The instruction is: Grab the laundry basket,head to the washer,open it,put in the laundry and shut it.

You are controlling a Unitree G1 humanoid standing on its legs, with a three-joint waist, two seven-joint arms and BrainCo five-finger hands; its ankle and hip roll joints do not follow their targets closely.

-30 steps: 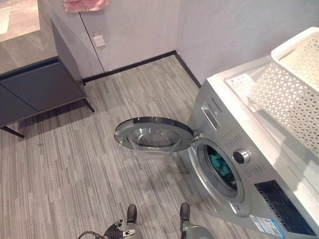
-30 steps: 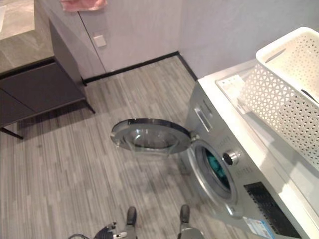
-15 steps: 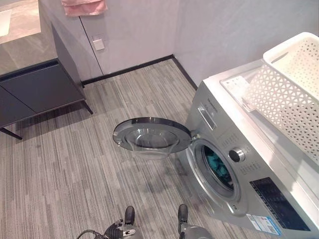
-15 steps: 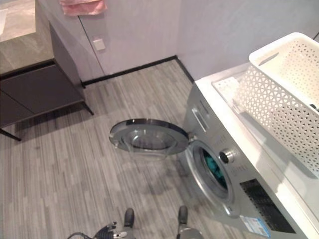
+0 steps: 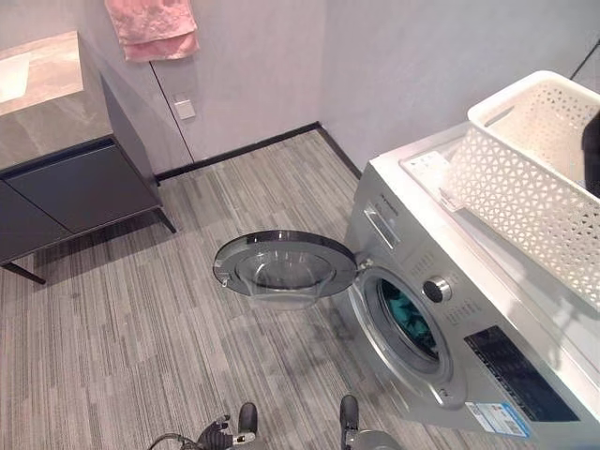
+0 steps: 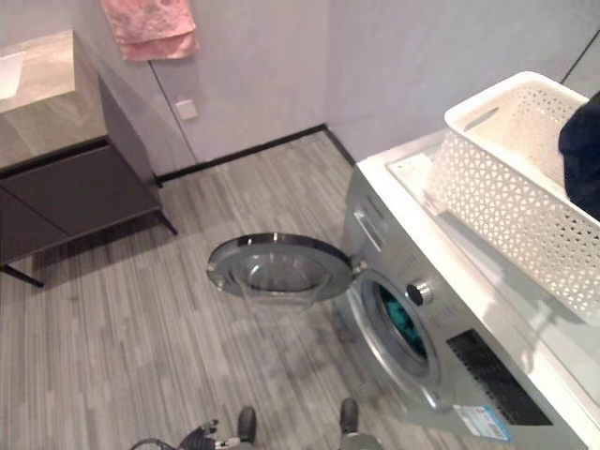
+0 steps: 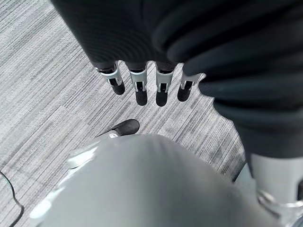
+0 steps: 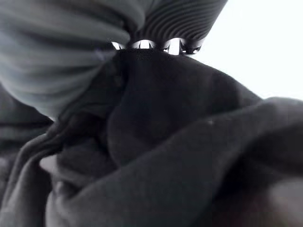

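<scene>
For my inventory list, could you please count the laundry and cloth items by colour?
Dark garment, at the white basket: 1
Teal laundry, inside the washer drum: 1
Pink towel, hanging on the wall: 1
Total: 3

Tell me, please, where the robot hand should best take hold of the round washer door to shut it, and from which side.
Probably the free rim of the washer door, on the side farthest from the washer. The door stands swung wide open, hinged beside the drum opening, so a push from the floor side should swing it closed.
</scene>
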